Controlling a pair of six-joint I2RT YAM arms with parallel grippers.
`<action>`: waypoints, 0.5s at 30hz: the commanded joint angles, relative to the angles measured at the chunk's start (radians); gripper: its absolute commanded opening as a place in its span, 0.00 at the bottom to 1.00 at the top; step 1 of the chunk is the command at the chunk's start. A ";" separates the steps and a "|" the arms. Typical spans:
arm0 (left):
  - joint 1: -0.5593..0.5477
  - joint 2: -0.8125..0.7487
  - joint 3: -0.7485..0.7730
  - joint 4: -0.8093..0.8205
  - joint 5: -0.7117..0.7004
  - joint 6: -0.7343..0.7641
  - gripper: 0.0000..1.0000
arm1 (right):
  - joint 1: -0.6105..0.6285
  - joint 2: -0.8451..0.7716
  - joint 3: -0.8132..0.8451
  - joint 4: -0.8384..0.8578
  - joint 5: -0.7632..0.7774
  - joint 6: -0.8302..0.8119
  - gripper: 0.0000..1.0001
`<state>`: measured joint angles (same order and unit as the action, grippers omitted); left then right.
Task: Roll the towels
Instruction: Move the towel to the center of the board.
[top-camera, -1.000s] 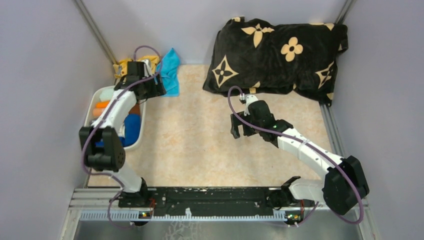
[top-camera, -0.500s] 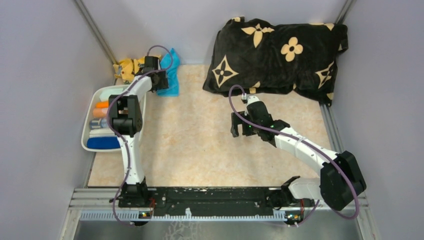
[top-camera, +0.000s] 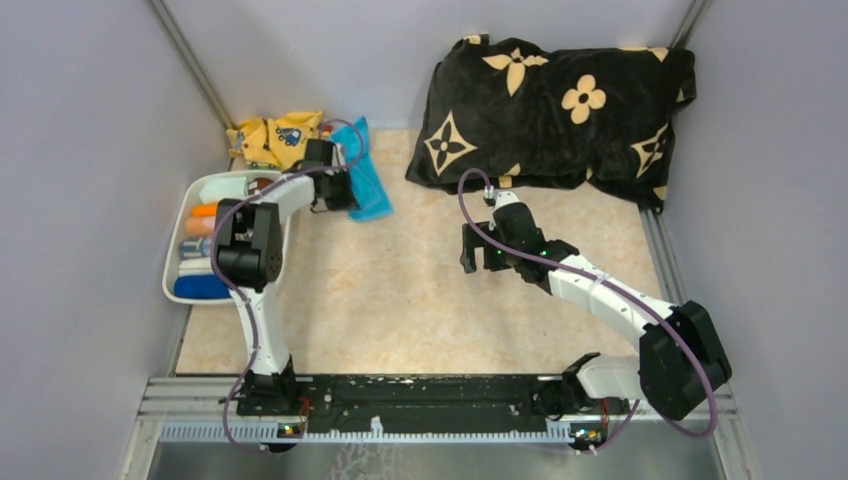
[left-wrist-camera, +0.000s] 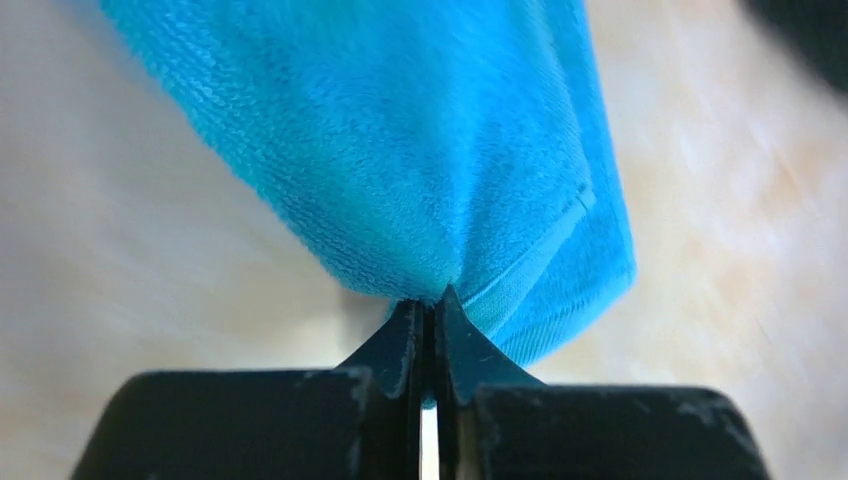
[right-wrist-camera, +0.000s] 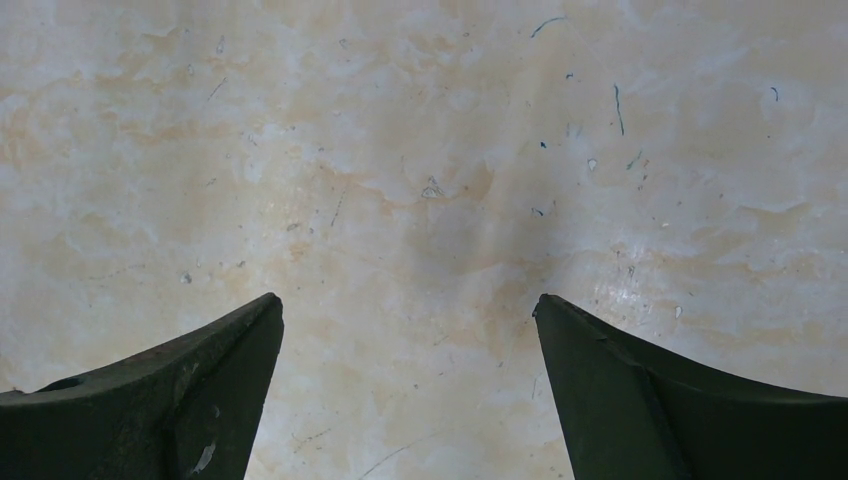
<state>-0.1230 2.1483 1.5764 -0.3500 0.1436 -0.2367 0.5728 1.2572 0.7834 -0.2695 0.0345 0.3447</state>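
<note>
- Near edge: both arm bases sit on a black rail. The frame crops the strip in front of it.
- Right gripper (top-camera: 477, 250) hangs over the bare middle of the table (top-camera: 380, 300). Its jaws are spread wide with nothing between them. In the wrist view the right gripper (right-wrist-camera: 405, 300) frames only marbled beige surface with a few dark specks, and the bottom edge cuts off both fingers (right-wrist-camera: 170, 400).
- Left side: a white bin (top-camera: 174, 255) stands against the wall. The left arm crosses its right rim and hides part of the contents. A dark blue roll (top-camera: 203, 287) lies at the near end, with an orange piece and pale pieces behind it. These are too small to say what they are. A brown cloth can be partly made out.
- Beyond the bin, the left gripper (top-camera: 343, 193) is pinched tight on the light cyan towel (top-camera: 374, 195). The towel lies on the table just right of the gripper and stretches away toward the back wall.
- In the left wrist view the left gripper (left-wrist-camera: 430, 315) has its tips together, with the edge of the light cyan towel (left-wrist-camera: 400, 150) bunched between them. The stitched hem shows to the right of the tips. The far part of the cloth runs out of the top of the frame, and the table around it is blurred.
- Back left corner: a yellow cloth (top-camera: 272, 138) with a blue print lies crumpled. A purple cable loops over its right edge.
- Back right: a black pillow (top-camera: 560, 110) with beige flowers leans on the wall. Its far right corner hides part of the side rail.
</note>
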 joint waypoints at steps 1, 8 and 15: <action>-0.174 -0.211 -0.310 0.118 0.259 -0.241 0.02 | -0.009 -0.033 0.003 0.054 0.032 -0.004 0.96; -0.524 -0.398 -0.476 0.228 0.261 -0.403 0.36 | -0.009 -0.074 -0.011 0.034 0.077 -0.030 0.96; -0.577 -0.576 -0.550 0.196 0.183 -0.401 0.63 | -0.011 -0.116 -0.054 -0.001 0.047 -0.024 0.93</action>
<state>-0.7269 1.6768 1.0702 -0.1627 0.3943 -0.6151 0.5728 1.1839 0.7452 -0.2779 0.0963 0.3325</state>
